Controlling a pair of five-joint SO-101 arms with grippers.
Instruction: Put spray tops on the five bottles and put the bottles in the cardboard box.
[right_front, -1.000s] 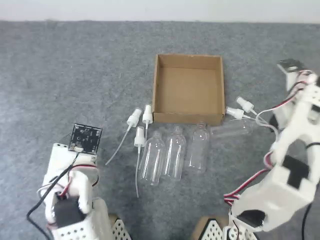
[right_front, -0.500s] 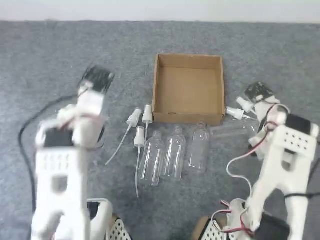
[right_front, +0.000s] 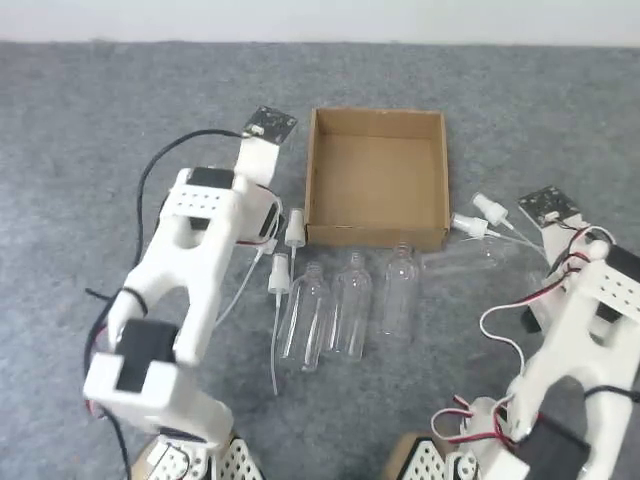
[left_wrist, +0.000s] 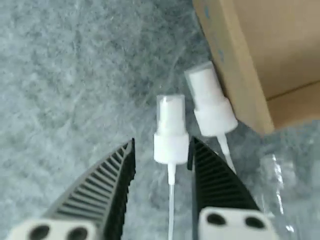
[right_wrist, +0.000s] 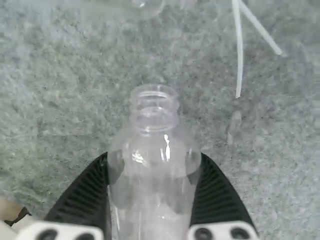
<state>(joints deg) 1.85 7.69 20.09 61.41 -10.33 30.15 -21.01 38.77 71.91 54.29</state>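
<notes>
Bottle (right_wrist: 152, 117): gripped by the right claw (right_wrist: 152, 157), fingers clenched on both shoulders, neck pointing away from the wrist. Mouth bare, no top on. It sits toward the right edge of the desk (right_front: 100, 150); cannot tell whether it is lifted or resting. Probably held this way so the open neck can take a top.

Three bottles (right_front: 348, 305) lie side by side mid-desk, just in front of the box (right_front: 310, 180), all uncapped. None boxed yet.

Left claw (left_wrist: 161, 145): released, fingers straddling a spray top (left_wrist: 170, 137) lying by the box's left front corner. Looks lined up to pinch it at the collar.

Second top (left_wrist: 210, 107) lies between that one and the cardboard, close enough to be nudged.
</notes>
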